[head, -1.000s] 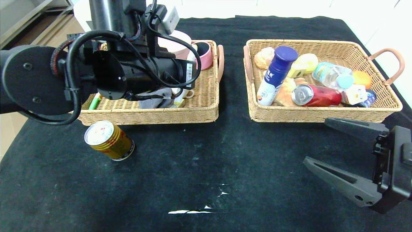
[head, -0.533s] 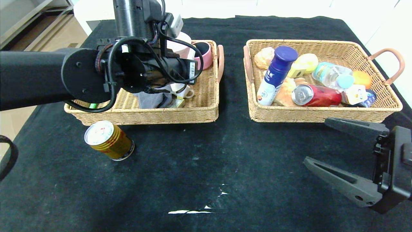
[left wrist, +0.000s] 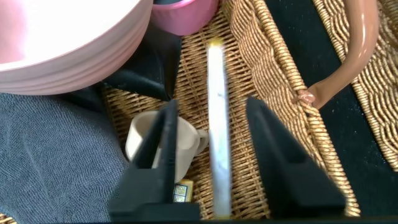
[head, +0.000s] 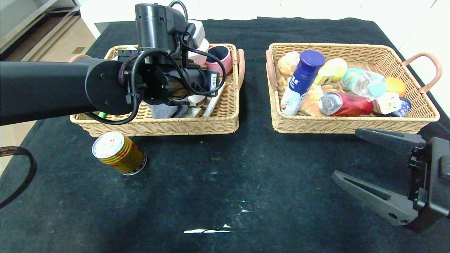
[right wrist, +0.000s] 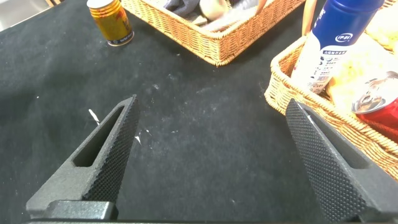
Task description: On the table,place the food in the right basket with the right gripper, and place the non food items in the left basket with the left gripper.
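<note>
Head view gives us little legible writing: the blue-capped white bottle (head: 301,83) in the right basket (head: 351,124) carries print we cannot read. Our left gripper (left wrist: 214,158) hangs over the left basket (head: 225,121), its fingers apart with the white marker (left wrist: 217,134) lying loose between them, beside a grey towel (left wrist: 53,162) and pink bowl (left wrist: 68,37). Our right gripper (head: 355,158) hovers spread wide above the table (head: 225,182). A gold-red can (head: 119,152) stands before the left basket.
</note>
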Tool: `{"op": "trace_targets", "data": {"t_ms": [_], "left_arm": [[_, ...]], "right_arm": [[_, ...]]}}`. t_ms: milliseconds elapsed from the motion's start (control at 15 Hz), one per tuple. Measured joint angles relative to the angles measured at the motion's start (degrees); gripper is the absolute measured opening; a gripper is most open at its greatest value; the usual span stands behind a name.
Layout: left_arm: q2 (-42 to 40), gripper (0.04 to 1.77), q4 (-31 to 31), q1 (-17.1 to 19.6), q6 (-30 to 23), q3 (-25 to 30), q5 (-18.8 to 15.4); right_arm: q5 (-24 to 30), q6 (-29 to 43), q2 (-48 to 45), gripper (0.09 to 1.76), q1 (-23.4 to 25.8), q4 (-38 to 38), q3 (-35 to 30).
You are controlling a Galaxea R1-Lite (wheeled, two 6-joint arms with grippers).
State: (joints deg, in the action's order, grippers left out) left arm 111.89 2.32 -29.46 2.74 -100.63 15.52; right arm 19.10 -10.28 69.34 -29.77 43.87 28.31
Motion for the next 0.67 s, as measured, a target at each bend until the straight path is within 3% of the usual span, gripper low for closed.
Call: {"op": "trace_targets", "data": {"t_ms": [400,667], "left_arm": [[-0.09,1.35,-0.45,-1.04,-0.02,0.17,0.30],[-3.32,1.49,-8.16,-1.88,-0.49,0.48,1.12]], "right_arm": [[0.02,-0.02,0.00,1.71,0.28,-0.02,0.00],[0.00,0.00,0.00,1.71,0.22,0.00,0.00]]}}
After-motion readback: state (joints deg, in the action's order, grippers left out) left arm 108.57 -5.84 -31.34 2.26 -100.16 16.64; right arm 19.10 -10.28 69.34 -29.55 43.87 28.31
